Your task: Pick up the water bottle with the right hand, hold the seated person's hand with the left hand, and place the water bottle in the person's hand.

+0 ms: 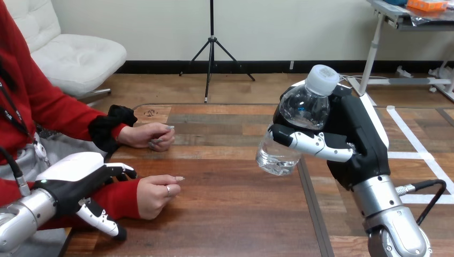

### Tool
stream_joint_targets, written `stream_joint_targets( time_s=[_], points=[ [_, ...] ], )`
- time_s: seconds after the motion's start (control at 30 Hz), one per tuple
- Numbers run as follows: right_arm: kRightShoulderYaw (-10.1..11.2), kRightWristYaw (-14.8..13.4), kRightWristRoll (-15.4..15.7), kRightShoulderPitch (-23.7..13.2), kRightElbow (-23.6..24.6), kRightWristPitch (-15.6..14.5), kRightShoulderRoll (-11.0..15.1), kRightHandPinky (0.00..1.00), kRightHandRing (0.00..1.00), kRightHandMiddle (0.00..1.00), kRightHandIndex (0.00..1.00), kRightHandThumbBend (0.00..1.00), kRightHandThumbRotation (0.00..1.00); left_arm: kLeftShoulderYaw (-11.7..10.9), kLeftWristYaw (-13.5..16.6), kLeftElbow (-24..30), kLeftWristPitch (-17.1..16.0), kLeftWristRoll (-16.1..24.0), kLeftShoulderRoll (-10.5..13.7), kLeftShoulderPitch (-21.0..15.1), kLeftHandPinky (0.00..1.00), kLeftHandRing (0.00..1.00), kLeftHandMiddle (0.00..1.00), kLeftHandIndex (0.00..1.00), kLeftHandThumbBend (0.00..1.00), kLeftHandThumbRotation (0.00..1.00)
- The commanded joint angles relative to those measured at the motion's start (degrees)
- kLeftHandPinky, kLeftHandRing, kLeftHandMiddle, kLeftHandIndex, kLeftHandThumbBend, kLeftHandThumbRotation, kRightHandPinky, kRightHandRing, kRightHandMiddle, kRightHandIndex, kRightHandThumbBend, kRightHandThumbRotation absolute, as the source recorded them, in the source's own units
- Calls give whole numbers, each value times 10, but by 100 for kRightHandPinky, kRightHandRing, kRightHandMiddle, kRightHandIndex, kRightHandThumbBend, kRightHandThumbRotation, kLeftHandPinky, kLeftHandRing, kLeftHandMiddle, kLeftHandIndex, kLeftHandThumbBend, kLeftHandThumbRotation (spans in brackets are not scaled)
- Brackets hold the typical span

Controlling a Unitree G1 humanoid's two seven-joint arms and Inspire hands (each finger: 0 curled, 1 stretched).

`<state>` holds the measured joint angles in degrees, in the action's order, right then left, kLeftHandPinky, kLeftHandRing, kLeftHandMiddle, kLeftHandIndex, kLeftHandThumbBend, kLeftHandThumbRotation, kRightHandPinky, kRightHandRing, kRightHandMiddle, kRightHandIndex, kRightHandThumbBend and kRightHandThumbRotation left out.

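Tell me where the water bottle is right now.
In the head view, the water bottle is right of centre, tilted and held above the table by the right robot hand, well apart from the person's hands at the left.

On the wooden table (235, 214) rest the person's farther hand (149, 135) and the person's nearer hand (157, 194), apart.

The wooden plank table (230, 214) bears white tape lines (423, 155) toward its right side.
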<state>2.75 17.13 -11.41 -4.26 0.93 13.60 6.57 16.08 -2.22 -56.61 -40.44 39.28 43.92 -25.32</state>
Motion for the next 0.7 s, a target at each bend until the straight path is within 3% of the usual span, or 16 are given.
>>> stream_joint_targets(
  time_s=[0.0, 0.67],
  points=[
    [5, -2, -12, -21, 49, 3, 2, 30, 36, 44, 46, 86, 0, 16, 26, -10, 8, 11, -10, -47, 66, 74, 78, 80, 100, 26],
    [8, 0, -31, -20, 73, -1, -1, 29, 35, 44, 46, 86, 0, 51, 40, 8, 57, 35, -19, -55, 65, 71, 75, 78, 100, 17]
  ],
)
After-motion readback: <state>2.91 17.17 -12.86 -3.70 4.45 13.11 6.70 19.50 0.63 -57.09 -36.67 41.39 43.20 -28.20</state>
